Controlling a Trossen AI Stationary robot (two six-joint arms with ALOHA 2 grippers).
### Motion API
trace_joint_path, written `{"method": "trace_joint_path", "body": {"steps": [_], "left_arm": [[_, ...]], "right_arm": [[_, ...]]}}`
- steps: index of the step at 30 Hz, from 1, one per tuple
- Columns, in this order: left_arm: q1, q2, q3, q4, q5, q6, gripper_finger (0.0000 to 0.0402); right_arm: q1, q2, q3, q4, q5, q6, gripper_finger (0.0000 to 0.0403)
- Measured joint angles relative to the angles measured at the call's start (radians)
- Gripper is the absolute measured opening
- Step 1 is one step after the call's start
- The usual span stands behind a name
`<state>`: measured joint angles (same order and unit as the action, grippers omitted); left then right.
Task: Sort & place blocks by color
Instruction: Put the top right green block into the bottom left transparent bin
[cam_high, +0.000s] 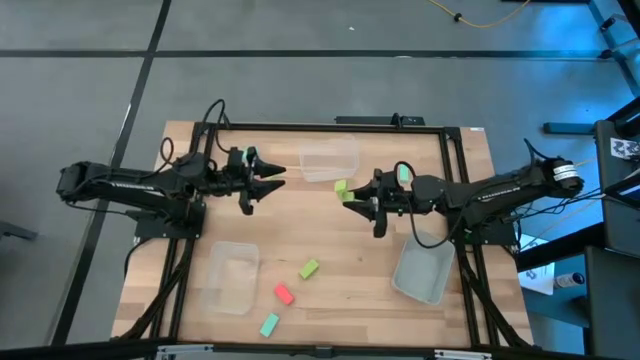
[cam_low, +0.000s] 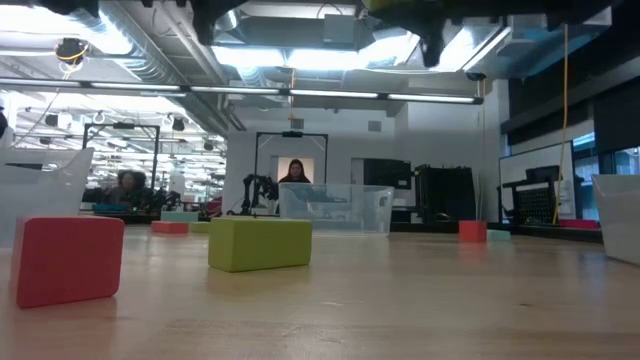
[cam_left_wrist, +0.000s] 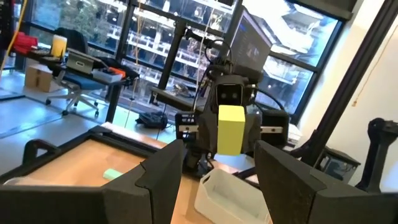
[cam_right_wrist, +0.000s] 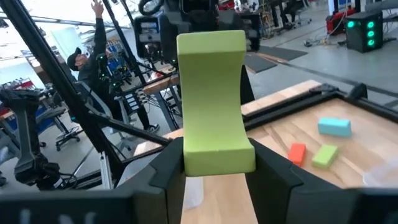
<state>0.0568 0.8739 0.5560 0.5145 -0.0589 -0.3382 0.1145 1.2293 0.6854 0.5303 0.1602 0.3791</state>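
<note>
My right gripper hovers over the table's middle, shut on a lime green block. My left gripper faces it from the left, open and holding nothing. Its fingers frame the right gripper and the lime block in the left wrist view. Three blocks lie flat on the near part of the table: lime green, red-pink and teal. The low view shows the red-pink one and the lime one up close. The remaining blocks are not clearly seen. My right gripper pinches the lime green block between its two fingers, gripping its one end. The fingers come in about level from the table's right side. The block is lifted clear of the table, and its free end sticks out past the fingertips.
Three plastic tubs stand on the table: one at the far centre, one near left and one near right. A black frame borders the tabletop. People show in the room beyond the table.
</note>
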Motion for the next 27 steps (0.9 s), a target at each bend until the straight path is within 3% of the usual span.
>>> {"method": "trace_joint_path", "body": {"steps": [10,20,27], "left_arm": [[-0.026,0.205,0.019,0.198,0.025,0.01,0.0191],[-0.031,0.391,0.204,0.167,0.083,0.113,0.0192],[-0.031,0.465,0.268,0.156,0.153,0.113,0.0192]], "right_arm": [[-0.028,0.127,0.115,0.002,-0.062,-0.044,0.0133],[-0.047,0.168,0.153,0.004,-0.086,-0.07,0.0133],[-0.046,0.166,0.153,-0.003,-0.094,-0.075,0.0133]]}}
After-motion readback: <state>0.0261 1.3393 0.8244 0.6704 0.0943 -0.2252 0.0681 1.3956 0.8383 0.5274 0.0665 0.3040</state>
